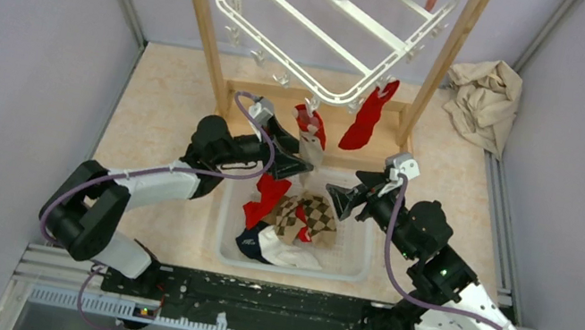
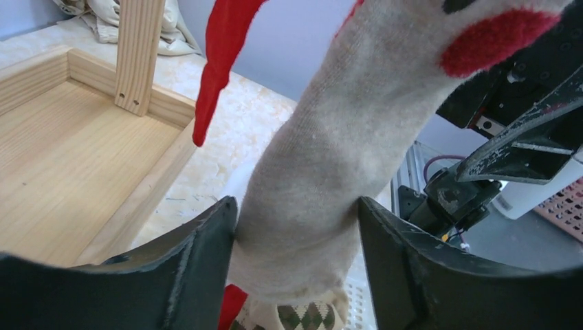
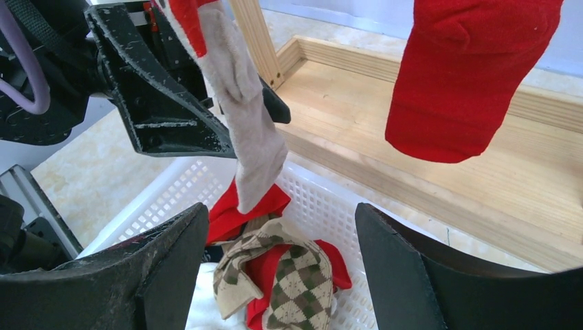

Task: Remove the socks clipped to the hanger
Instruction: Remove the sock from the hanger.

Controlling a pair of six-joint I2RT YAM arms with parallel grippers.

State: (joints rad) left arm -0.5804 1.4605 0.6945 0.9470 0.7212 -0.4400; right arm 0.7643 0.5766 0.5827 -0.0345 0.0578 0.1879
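Observation:
The white hanger [image 1: 330,35] hangs tilted from the wooden frame [image 1: 206,14]. Two socks are clipped to its near edge: a red sock [image 1: 367,119] and a tan sock with red patches [image 1: 312,137]. My left gripper [image 1: 305,160] is open around the tan sock's lower part [image 2: 323,179], and its fingers [image 2: 199,254] touch both edges of the sock. The red sock hangs further back in the left wrist view [image 2: 216,62]. My right gripper [image 1: 338,193] is open and empty above the basket, below the red sock [image 3: 467,75] and to the right of the tan sock [image 3: 251,130].
A white perforated basket [image 1: 363,259] below the grippers holds several loose socks [image 3: 302,275], among them argyle, red, navy and white ones. The frame's wooden base [image 3: 426,172] lies just behind it. A crumpled beige cloth [image 1: 484,99] lies at the back right.

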